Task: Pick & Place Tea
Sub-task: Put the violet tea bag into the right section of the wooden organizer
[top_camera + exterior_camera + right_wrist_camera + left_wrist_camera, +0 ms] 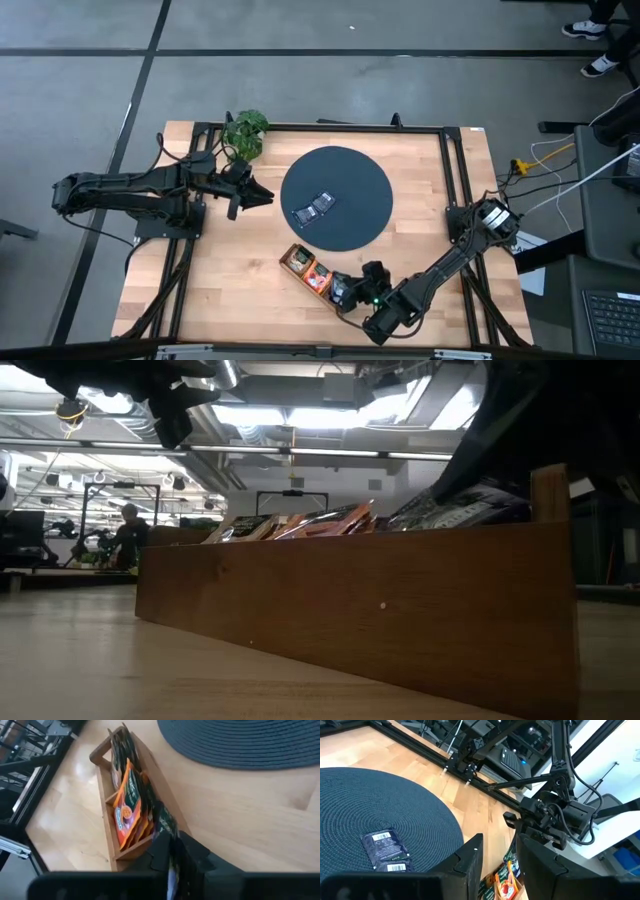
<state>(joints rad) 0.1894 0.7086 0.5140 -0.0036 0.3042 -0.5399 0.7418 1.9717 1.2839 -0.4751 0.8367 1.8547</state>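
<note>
A long wooden tray (300,262) lies near the table's front edge, with tea sachets standing on edge in its compartments, orange ones (127,805) in the middle. My right gripper (347,290) is over the tray's right end compartment, shut on a dark sachet (166,826). Two blue sachets (313,207) lie flat on the dark round mat (350,180). My left gripper (500,870) hovers open beside the mat's left edge, with nothing between its fingers. My right gripper pinches the dark sachet's upper part (170,837) between its two fingers, which slant down from the table's near right side. A pale strip of it (171,872) shows in the narrow gap. The sachet stands on edge in the tray's end compartment; its lower end is hidden.
A leafy green plant (245,132) stands at the far left of the table, behind my left gripper. A black frame rail (455,180) runs along the table's sides. Bare wood lies between the mat and the tray and left of the tray.
</note>
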